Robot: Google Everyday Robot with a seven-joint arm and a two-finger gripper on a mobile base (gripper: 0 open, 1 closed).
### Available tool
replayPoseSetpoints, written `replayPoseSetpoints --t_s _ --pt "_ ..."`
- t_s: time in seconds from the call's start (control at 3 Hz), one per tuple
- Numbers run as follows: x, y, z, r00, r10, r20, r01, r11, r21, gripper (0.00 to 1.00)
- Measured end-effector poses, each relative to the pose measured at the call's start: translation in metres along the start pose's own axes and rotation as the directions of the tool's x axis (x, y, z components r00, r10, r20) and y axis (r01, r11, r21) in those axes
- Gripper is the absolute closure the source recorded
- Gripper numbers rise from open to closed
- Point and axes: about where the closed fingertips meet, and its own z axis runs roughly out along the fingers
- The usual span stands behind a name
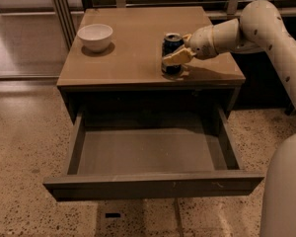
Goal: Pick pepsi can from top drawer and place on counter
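Note:
The pepsi can (170, 44), dark blue with a silver top, stands upright on the tan-brown counter (133, 53) near its front right. My gripper (174, 49) reaches in from the right and is shut on the can, one pale finger (175, 58) lying across its front and the other behind it. The top drawer (153, 184) is pulled fully open below the counter, and its smooth grey bottom holds nothing.
A white bowl (95, 36) sits at the counter's back left. My arm (266, 28) spans the counter's right side, and part of my body (286, 191) fills the lower right. Speckled floor surrounds the cabinet.

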Motion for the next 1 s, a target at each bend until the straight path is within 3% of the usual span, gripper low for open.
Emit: replayPoseSetpoints --t_s 0.33,1.0 --pt "0.0079 0.0007 0.0014 1.000 0.022 0.001 -0.022 0.9998 -0.003 1.00" --pt "0.0079 0.0007 0.0015 1.000 0.022 0.001 -0.022 0.9998 -0.003 0.58"
